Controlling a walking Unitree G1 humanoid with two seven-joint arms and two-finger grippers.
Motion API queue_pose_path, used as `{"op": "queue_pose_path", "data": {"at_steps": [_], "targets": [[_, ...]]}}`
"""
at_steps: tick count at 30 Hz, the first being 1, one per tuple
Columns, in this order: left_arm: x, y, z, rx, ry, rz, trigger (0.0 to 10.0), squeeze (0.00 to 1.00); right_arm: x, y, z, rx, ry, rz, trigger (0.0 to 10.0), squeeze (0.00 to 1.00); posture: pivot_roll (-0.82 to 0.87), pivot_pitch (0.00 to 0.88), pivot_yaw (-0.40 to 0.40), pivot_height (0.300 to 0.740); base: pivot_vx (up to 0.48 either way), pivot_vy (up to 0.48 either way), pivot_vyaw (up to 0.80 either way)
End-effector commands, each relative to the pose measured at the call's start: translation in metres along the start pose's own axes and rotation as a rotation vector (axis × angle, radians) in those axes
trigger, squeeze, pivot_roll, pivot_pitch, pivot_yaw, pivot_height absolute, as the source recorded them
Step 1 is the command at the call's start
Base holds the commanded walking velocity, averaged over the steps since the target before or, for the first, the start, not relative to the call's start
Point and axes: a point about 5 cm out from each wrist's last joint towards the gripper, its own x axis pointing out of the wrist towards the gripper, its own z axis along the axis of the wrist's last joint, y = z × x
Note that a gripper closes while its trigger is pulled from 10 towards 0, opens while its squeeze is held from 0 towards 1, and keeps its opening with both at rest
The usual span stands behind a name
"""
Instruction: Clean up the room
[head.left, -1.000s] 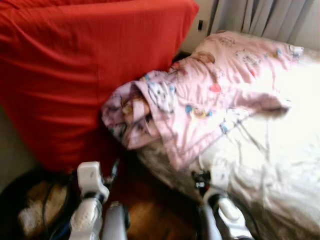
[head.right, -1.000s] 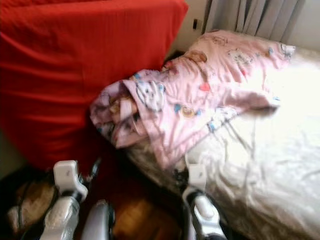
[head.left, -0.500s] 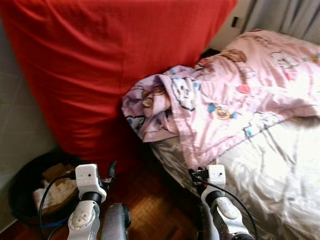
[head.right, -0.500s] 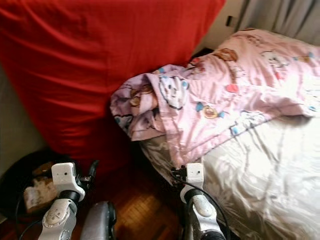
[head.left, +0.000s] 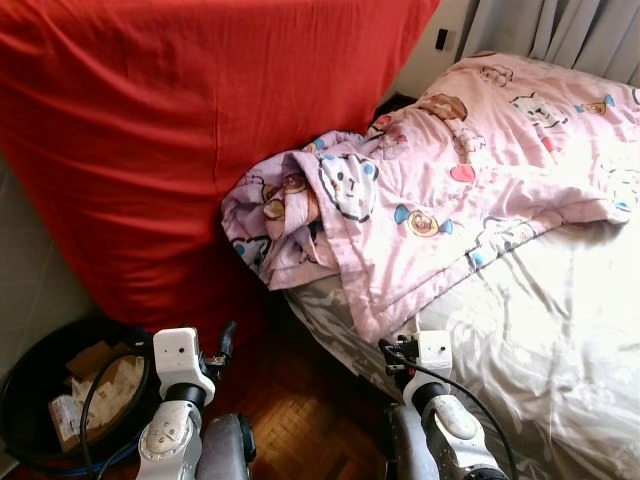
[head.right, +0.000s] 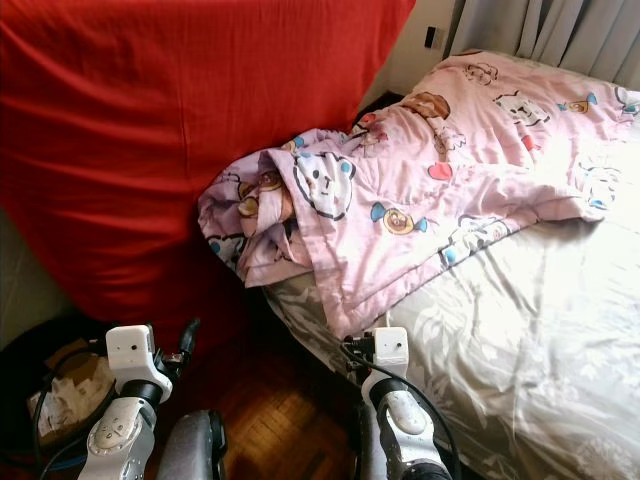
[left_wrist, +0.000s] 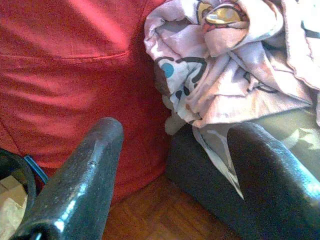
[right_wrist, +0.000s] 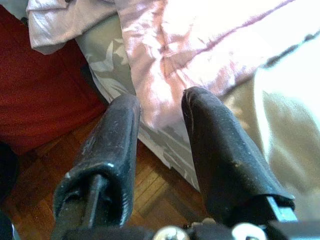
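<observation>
Two grippers low in the head views, both empty. Left gripper (left_wrist: 170, 165) at about 7 o'clock over the wooden floor (head.left: 300, 400), fingers (left_wrist: 85, 170) spread wide with nothing between, aimed at the bunched end of the pink blanket (head.left: 420, 200). Right gripper (right_wrist: 160, 150) at about 5 o'clock beside the bed edge, fingers (right_wrist: 220, 145) parted with only a narrow gap, holding nothing, pointed at the blanket's hem where it drapes over the grey sheet (head.left: 540, 330). Blanket printed with cartoon bears, crumpled at centre and spreading toward 2 o'clock across the bed, its bunched end touching the big red cushion (head.left: 170, 130) that stands from 9 to 12 o'clock. Black bin (head.left: 30, 400) with crumpled paper at 8 o'clock, beside the cushion's foot. Grey curtain (head.left: 560, 30) at 1 o'clock.
</observation>
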Motion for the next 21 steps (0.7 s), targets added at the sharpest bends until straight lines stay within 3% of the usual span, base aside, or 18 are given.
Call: {"op": "queue_pose_path", "data": {"at_steps": [1,8,18,19,21], "targets": [[-0.0009,0.0022,-0.0015,0.003,0.015,0.008,10.0,0.0,0.0008,0.0024,-0.0012,0.009,0.012,0.008,10.0,0.0,0.01,0.127,-0.02,0.57,0.307,0.0,0.0],[-0.0002,0.0015,-0.0008,-0.004,0.01,0.007,10.0,0.0,0.0009,0.005,-0.0024,0.012,0.02,0.03,10.0,0.0,0.01,0.128,-0.02,0.57,0.298,0.0,0.0],[-0.0005,-0.0003,-0.0011,-0.006,0.013,0.001,10.0,0.0,0.003,0.01,-0.0021,0.029,0.029,0.046,10.0,0.0,0.01,0.135,-0.018,0.57,0.0,0.0,0.0],[-0.0007,-0.0003,-0.0012,-0.006,0.014,0.0,10.0,0.0,0.0034,0.0104,-0.0021,0.034,0.031,0.046,10.0,1.0,0.02,0.137,-0.018,0.57,0.0,0.0,0.0],[-0.0011,-0.0003,-0.0012,-0.005,0.015,-0.001,10.0,0.0,0.0047,0.0111,-0.0027,0.045,0.05,0.037,10.0,1.0,0.02,0.139,-0.017,0.57,0.0,0.0,0.0]]}}
